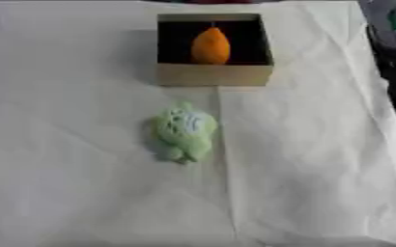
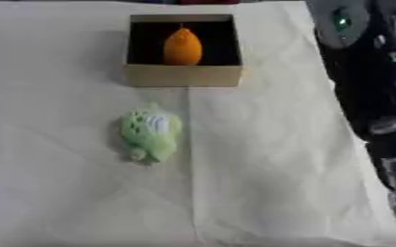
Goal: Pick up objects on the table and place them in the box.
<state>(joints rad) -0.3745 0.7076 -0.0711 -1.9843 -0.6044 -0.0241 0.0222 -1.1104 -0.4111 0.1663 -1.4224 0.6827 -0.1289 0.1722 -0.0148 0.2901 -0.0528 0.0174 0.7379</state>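
On the white cloth (image 1: pixel 319 159), about mid-table, lies the pale green soft object (image 1: pixel 183 130), lumpy, with a whitish patch on its upper side; I cannot make out what it is beyond colour and shape. It rests free on the cloth, nothing touching it, just left of the long crease running toward me.

Straight beyond it, well apart, stands the box (image 1: pixel 214 75): tan cardboard walls, dark interior, open top. Inside, an orange oval object (image 1: pixel 211 46) stands on end against the dark floor, roughly centred, a thin stalk or line at its tip.

View comparison: the right eye view shows my right arm (image 2: pixel 366 72) as a long black and silver mass down the right edge, with a green light near the top and a small blue-violet one lower. The left eye view catches only a dark sliver of it at the upper right corner.

My right hand: I cannot tell whether the fingers are spread or closed; the lower end of the arm blurs out at the picture's edge. The green object lies well to the left of that arm, clear of it. A bit of my left hand shows at the left eye view's upper left edge.
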